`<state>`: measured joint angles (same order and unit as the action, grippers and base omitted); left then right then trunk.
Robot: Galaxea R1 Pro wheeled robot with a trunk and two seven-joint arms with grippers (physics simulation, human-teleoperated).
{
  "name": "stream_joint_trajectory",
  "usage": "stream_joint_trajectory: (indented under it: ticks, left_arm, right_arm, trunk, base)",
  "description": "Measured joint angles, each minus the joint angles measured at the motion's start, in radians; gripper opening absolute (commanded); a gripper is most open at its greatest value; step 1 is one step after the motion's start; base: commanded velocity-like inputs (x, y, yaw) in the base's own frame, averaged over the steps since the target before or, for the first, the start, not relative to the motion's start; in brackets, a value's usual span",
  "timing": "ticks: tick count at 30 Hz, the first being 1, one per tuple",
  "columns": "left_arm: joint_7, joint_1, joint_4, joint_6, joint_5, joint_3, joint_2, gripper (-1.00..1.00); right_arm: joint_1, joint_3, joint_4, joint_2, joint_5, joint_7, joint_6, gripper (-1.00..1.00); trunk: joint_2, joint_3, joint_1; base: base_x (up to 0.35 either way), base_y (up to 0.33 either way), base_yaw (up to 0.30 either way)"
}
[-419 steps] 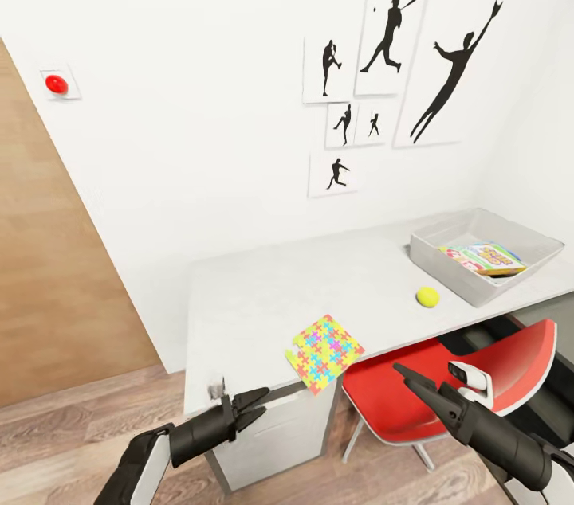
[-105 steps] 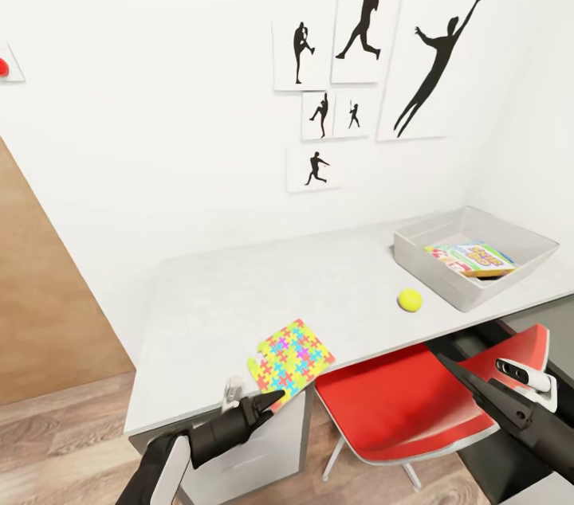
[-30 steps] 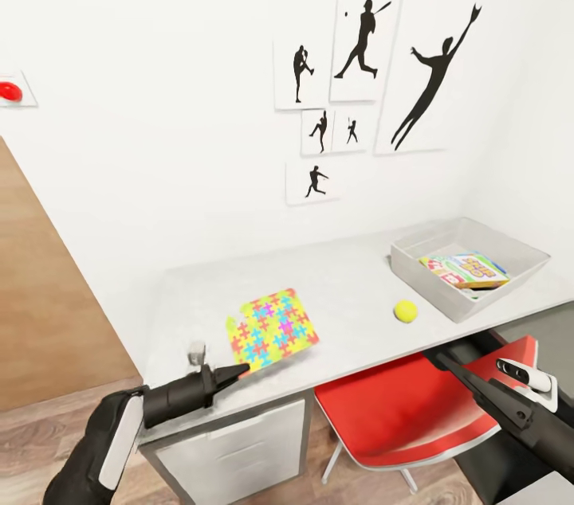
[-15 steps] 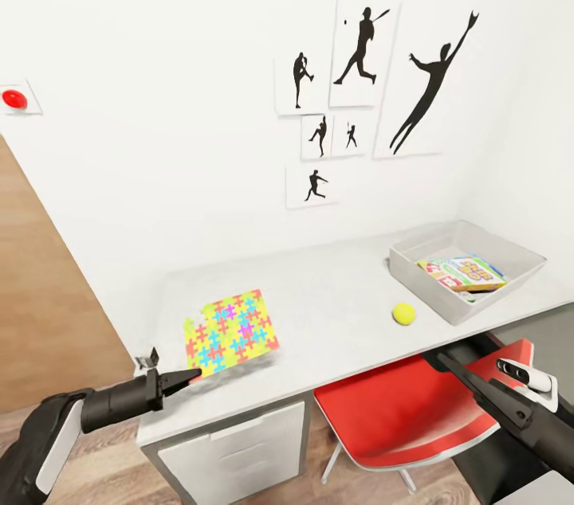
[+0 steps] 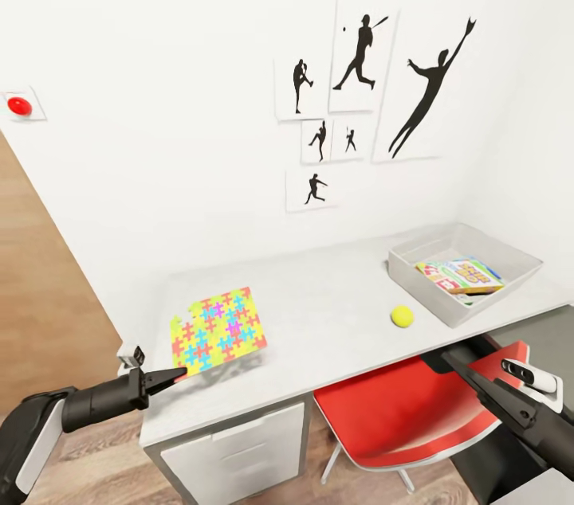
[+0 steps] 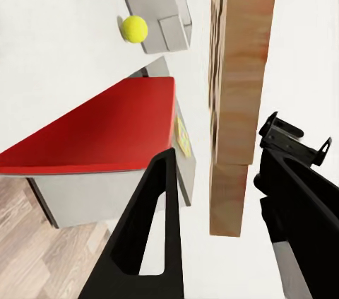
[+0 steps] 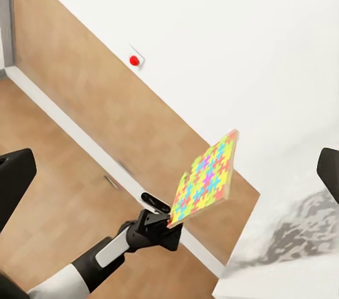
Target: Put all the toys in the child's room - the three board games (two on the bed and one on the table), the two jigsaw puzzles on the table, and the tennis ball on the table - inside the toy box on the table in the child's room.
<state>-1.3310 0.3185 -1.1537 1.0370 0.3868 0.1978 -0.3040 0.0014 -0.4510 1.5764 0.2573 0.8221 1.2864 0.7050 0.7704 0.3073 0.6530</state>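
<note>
My left jaws are pinched together on one corner of the thin square jigsaw puzzle of bright interlocked pieces. I hold it by the corner, I judge, because a slab this flat offers nothing to grip from above. In the right wrist view the puzzle stands tilted on edge, clear of the surface, with the jaws at its lowest corner. In the head view it hangs over the left end of the pale grey bench, casting a shadow below.

My right jaws are parted and carry nothing, as their two tips at opposite edges of the right wrist view tell me. They wait low before the bench, above the red-seated chair.

Further out, the small yellow-green tennis ball lies on the bench near the front edge, just short of the shallow light grey toy box, not touching it. The box sits at the right end by the wall, well apart from the puzzle, so my load has the whole bench to cross.

I count one puzzle, one ball and one toy box. In the box lies a colourful stack of flat game boxes, but how many there are I cannot tell. On the wall hang six black sports-silhouette pictures
</note>
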Motion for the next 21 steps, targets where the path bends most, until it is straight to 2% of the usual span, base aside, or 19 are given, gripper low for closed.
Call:
stream_joint_trajectory:
  ticks: [8, 16, 21]
  left_arm:
    - [-0.013, 0.000, 0.000, -0.001, -0.002, 0.002, -0.002, -1.00]
    - [-0.014, 0.000, 0.000, -0.001, 0.001, 0.002, -0.016, -1.00]
    - [-0.014, 0.000, 0.000, -0.001, 0.001, 0.002, -0.016, -1.00]
  right_arm:
    - [0.000, -0.001, 0.000, 0.001, 0.001, 0.000, 0.001, 1.00]
    - [0.000, -0.002, 0.000, 0.003, 0.001, 0.002, 0.002, 1.00]
    - [0.000, -0.002, 0.000, 0.003, 0.001, 0.003, 0.003, 1.00]
  trunk:
    - [-0.056, -0.033, -0.031]
    - [-0.112, -0.059, -0.061]
    - [-0.147, -0.078, -0.081]
  base:
    - [0.000, 0.000, 0.000]
    - [0.000, 0.000, -0.003]
    - [0.000, 0.000, -0.125]
